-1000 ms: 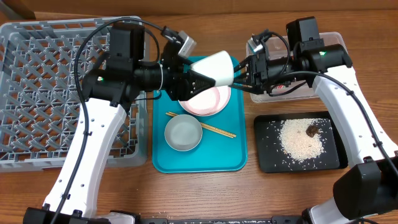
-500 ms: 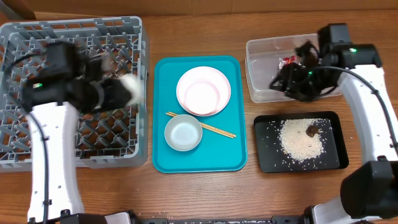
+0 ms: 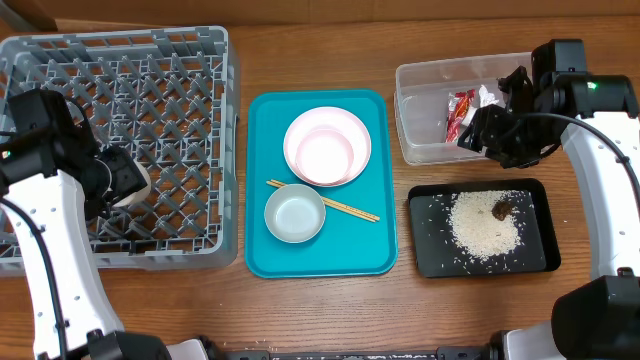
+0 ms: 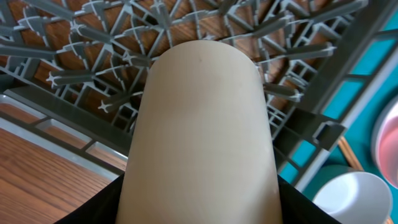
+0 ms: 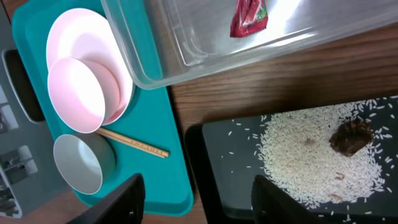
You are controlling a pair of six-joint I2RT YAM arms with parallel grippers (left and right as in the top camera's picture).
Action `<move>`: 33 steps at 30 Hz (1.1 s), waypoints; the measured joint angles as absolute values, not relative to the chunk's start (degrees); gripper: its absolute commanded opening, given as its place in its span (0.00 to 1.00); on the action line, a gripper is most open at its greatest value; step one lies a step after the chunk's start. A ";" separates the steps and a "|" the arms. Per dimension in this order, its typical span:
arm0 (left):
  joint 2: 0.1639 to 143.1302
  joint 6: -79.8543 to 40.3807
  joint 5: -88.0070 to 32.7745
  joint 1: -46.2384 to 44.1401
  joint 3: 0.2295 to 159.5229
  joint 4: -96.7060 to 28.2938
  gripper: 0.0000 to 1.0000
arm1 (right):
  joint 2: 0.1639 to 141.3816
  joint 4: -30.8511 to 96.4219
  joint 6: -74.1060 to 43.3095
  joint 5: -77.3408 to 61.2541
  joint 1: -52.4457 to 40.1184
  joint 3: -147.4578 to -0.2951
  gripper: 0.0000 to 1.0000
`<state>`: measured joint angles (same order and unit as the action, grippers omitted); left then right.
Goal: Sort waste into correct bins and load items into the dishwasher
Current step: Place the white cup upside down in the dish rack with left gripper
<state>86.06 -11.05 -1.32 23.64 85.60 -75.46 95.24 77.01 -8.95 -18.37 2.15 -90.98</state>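
Two dark fingers of the left gripper (image 4: 199,210) were closed on the small white cup (image 4: 199,118), one on each side of it, and the cup filled most of the left wrist view. It hung over the lattice floor of the grey dish rack (image 3: 150,60), in the rack's near-middle part; whether it touched the grid could not be told. The right gripper (image 5: 200,190) had its jaws partly open with nothing between them, above the near edge of the clear tub (image 3: 415,150). A red wrapper (image 3: 460,112) lay inside that tub. Just in front, the black tray (image 3: 425,255) held a patch of rice (image 3: 485,228) with a brown scrap (image 3: 502,209) on it. On the teal tray (image 3: 375,255) between rack and bins sat the white plate (image 3: 350,128) with a pink bowl (image 3: 324,158) in it, a whitish bowl (image 3: 295,214), and the chopsticks (image 3: 350,210) beside that bowl.
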 measured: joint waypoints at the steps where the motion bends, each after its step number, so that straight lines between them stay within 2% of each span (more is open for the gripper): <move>1: 86.89 -11.05 -1.02 23.62 85.60 -75.46 0.04 | 95.24 77.21 -8.95 -18.35 2.15 -90.98 0.57; 3: 89.21 -11.07 -0.32 23.64 85.60 -75.42 0.04 | 95.24 77.45 -8.95 -18.11 2.15 -90.98 0.57; 6: 92.90 -11.25 0.69 23.64 85.60 -75.20 0.13 | 95.24 77.60 -8.95 -17.98 2.15 -91.00 0.57; 8: 94.98 -11.38 1.04 23.64 85.60 -74.91 0.36 | 95.24 77.54 -8.95 -17.96 2.15 -91.02 0.57; 9: 96.03 -11.51 1.17 23.64 85.60 -74.78 0.40 | 95.24 77.56 -8.93 -17.96 2.15 -91.02 0.57; 12: 98.91 -11.64 1.28 23.64 85.60 -74.37 0.70 | 95.24 77.58 -8.95 -17.93 2.15 -91.02 0.57; 13: 99.50 -11.73 1.28 23.64 85.60 -74.35 0.74 | 95.24 77.60 -8.93 -17.93 2.15 -91.02 0.57; 16: 100.49 -11.88 0.93 23.64 85.60 -73.78 0.82 | 95.24 77.62 -8.93 -17.80 2.15 -91.02 0.57; 19: 100.38 -11.88 0.36 23.64 85.89 -73.76 0.90 | 95.24 77.76 -8.82 -17.76 2.15 -91.02 0.67; 24: 97.80 -11.86 -1.98 23.59 87.39 -73.67 1.00 | 95.24 78.04 -8.75 -17.76 2.15 -91.02 0.75; 28: 91.72 -11.62 -5.52 21.32 88.05 -73.49 1.00 | 95.24 77.97 -8.78 -17.76 2.15 -91.02 0.76; 33: 85.80 -11.64 -8.21 9.80 89.23 -73.95 1.00 | 95.24 77.71 -8.75 -17.74 2.15 -91.02 0.76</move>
<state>85.80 -11.64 -8.21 9.80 89.23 -73.95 95.24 77.71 -8.75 -17.74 2.15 -91.02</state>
